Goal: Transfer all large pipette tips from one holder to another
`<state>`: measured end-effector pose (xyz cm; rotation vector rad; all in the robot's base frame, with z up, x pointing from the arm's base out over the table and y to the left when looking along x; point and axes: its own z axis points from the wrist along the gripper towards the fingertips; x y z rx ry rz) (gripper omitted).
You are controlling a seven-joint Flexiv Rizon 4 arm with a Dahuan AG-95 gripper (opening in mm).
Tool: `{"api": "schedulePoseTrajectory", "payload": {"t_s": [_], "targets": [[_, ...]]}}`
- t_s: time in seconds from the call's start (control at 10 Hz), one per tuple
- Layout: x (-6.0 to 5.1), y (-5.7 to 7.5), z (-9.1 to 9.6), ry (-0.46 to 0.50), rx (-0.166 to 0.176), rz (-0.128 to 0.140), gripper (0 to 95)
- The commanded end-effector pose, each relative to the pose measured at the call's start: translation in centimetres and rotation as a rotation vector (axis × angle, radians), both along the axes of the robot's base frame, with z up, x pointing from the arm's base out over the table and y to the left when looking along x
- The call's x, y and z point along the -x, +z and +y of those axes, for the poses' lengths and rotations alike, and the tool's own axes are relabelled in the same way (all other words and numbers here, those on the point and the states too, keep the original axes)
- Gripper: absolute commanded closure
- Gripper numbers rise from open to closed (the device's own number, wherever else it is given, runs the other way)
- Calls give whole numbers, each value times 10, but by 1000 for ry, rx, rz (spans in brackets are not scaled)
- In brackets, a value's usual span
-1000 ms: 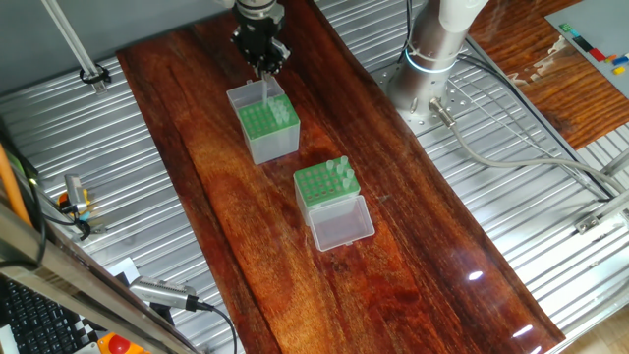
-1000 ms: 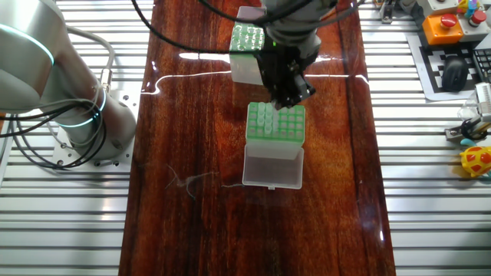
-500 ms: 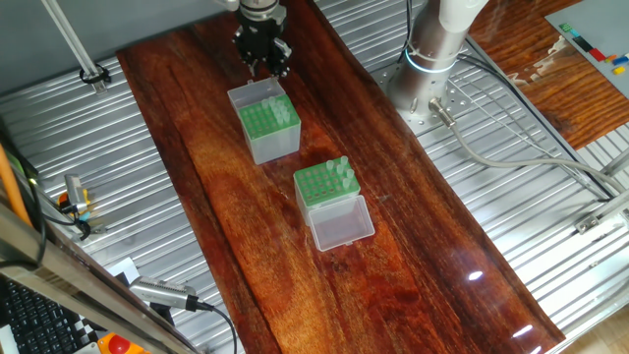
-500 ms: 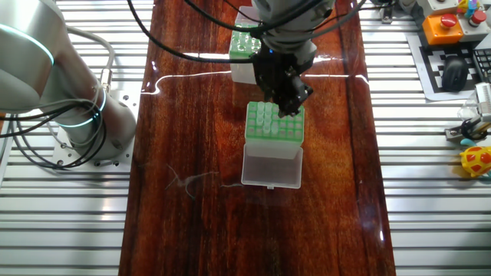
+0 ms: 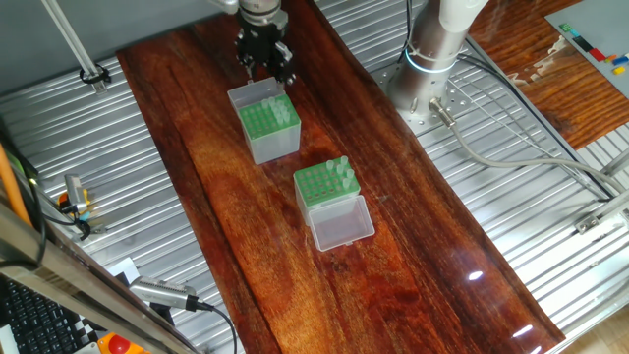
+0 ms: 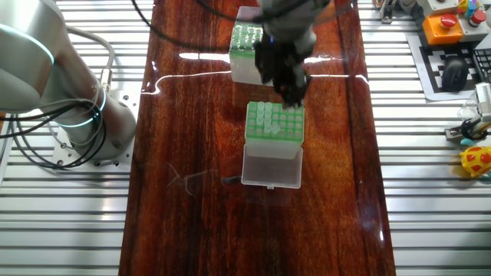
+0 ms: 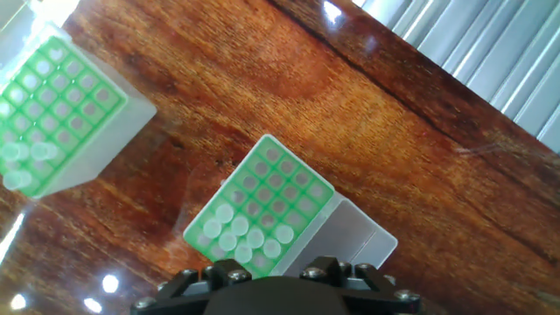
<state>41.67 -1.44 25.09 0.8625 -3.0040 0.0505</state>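
- Hovers over clear-sided holder, gripper spread, pinching nothing: prob. freed for next fetch
- Leaves most large tips upright in clear-sided holder, 7 o'clock corner in hand view; lid flat for top access

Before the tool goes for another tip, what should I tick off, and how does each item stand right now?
1. Large pipette tips left in the clear-sided holder: ok, a cluster stands at one corner.
2. Holder's clear lid folded open: ok.
3. Free holes in the grey-sided box: ok, most of the grid is bare.
4. Tool carries no tip: ok.
5. Tool open: ok, as its fingers are spread.
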Motion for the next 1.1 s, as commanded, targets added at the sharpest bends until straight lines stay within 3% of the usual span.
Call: {"api": "schedulePoseTrajectory", "payload": {"t_s": [0.1, 0.3, 0.4, 0.7, 0.9, 1.1], "targets": [[11, 13, 34, -47, 1, 7, 380], [23, 23, 59, -114, 7, 20, 380], [23, 23, 59, -135, 25, 40, 570], [23, 23, 59, -133, -8, 56, 570], [23, 23, 59, -198, -38, 58, 570], [21, 10, 89, -324, -49, 59, 570]]}}
